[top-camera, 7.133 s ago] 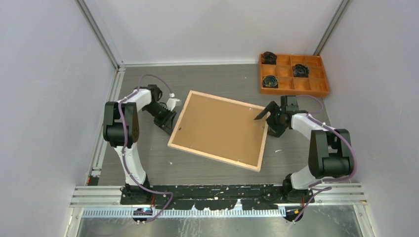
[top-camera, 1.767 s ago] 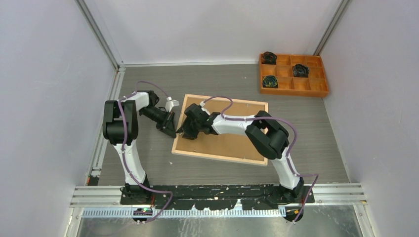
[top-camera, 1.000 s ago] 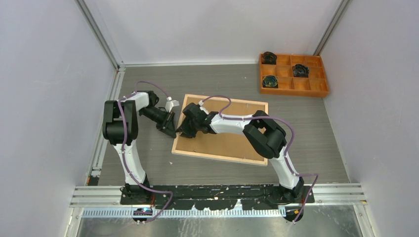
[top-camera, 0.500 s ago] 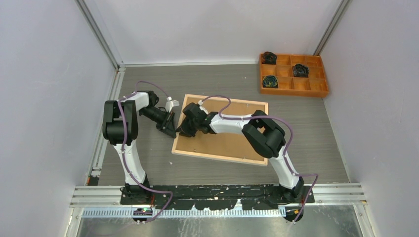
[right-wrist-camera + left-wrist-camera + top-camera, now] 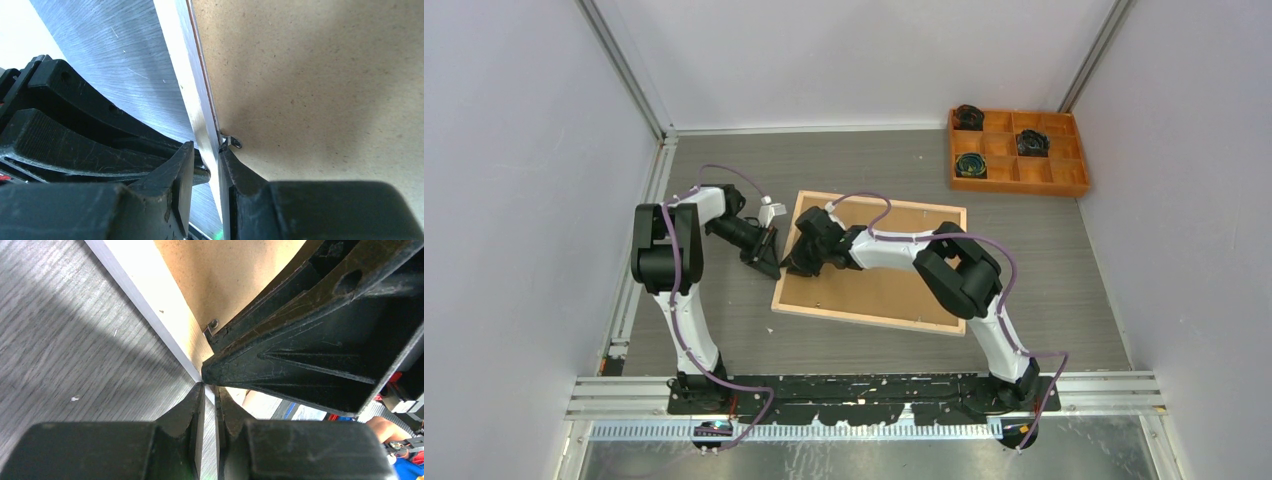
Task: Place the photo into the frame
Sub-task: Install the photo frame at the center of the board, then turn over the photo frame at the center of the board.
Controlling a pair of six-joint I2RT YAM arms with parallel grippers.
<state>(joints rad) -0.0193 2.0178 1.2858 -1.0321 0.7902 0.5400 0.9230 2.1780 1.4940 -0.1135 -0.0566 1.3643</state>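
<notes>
The frame [image 5: 864,318] lies back up on the table, with a brown backing board [image 5: 894,285] filling it. No photo shows in any view. My right gripper [image 5: 792,266] reaches across the board to the frame's left rail [image 5: 187,75]. Its jaws stand astride that rail, the inner finger against it beside a small metal tab [image 5: 235,143] and the outer finger a little clear. My left gripper [image 5: 772,268] is shut on nothing, its tips [image 5: 210,387] just outside the same rail [image 5: 150,315] and close against the right gripper's finger [image 5: 300,365].
An orange compartment tray [image 5: 1024,187] with dark coiled items stands at the back right corner. Grey walls and metal rails close in the table on three sides. The right arm's links and purple cable arch over the board.
The right gripper's jaws have narrowed around the frame's left rail. The right arm has moved across to that rail, the frame has turned to lie straighter, and the left arm has stayed about where it was.
</notes>
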